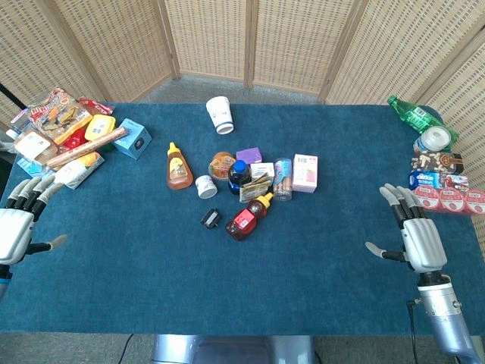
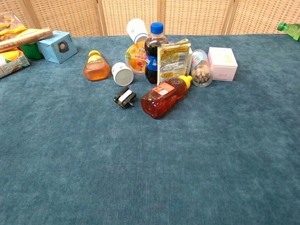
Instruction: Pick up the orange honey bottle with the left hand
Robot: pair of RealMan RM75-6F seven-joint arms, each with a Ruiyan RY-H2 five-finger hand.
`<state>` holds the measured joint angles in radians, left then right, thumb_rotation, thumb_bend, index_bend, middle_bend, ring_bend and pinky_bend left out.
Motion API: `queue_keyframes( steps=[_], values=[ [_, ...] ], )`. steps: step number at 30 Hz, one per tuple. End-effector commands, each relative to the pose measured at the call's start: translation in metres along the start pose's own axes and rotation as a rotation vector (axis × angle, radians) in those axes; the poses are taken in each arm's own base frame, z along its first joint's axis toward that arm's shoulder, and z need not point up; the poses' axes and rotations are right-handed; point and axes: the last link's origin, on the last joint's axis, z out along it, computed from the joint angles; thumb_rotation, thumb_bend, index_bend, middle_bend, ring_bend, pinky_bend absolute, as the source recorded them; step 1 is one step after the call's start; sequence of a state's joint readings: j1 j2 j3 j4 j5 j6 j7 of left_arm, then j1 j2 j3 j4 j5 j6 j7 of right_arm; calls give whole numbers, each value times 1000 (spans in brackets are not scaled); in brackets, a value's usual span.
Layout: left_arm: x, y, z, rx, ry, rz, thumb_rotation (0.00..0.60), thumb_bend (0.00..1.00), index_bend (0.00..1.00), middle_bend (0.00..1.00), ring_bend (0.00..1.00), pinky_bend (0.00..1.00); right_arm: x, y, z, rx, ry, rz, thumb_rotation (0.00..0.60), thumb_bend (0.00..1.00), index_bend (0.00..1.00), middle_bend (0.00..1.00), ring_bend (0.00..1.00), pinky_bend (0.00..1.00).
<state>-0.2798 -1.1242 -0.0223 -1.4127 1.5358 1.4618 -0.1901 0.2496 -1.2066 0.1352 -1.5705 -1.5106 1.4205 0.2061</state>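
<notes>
Reach not begun; I judge this the start of the approach step. My left hand (image 1: 17,227) sits at the near left edge of the table (image 1: 136,288), fingers spread and holding nothing. My right hand (image 1: 415,235) mirrors it at the near right edge, also spread and empty. Neither shows in the chest view.

Between the left hand and the goods lies bare blue cloth, so I have open room to sweep in from the near left.

Further out, the orange honey bottle (image 1: 178,166) lies on its side, yellow cap pointing away from me, at the left fringe of the central cluster. A small white jar (image 1: 205,186) lies just beside it on the right; a black clip (image 1: 211,219) and a red bottle (image 1: 249,216) lie nearer me and further right. Its left flank looks free.

Next move, as I judge it: carry the left hand forward and inward, come down over the bottle's body from the open left side, and avoid nudging the jar.

Far left, a pile of snack packs (image 1: 64,133) and a blue box (image 1: 132,138) crowd the table edge; I should pass to their right.
</notes>
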Motion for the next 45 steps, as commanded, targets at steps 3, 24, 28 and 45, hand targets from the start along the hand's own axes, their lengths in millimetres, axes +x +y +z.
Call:
queue_keyframes(
  steps=[3, 24, 28, 45],
  values=[
    [-1, -1, 1, 1, -14, 4, 600, 170, 112, 0, 0, 87, 0, 0, 0, 0, -1, 1, 600, 0, 0, 0, 0, 0],
    [-18, 58, 150, -144, -226, 201, 600, 169, 44, 0, 0, 26, 4, 4, 1, -21, 15, 16, 600, 0, 0, 0, 0, 0],
    [-20, 85, 181, -184, -249, 249, 600, 169, 41, 0, 0, 18, 5, 6, 1, -30, 18, 22, 600, 0, 0, 0, 0, 0],
    [-68, 153, 248, -201, -345, 300, 600, 169, 46, 0, 0, 16, 11, 13, 0, -54, 43, 50, 600, 0, 0, 0, 0, 0]
  ],
)
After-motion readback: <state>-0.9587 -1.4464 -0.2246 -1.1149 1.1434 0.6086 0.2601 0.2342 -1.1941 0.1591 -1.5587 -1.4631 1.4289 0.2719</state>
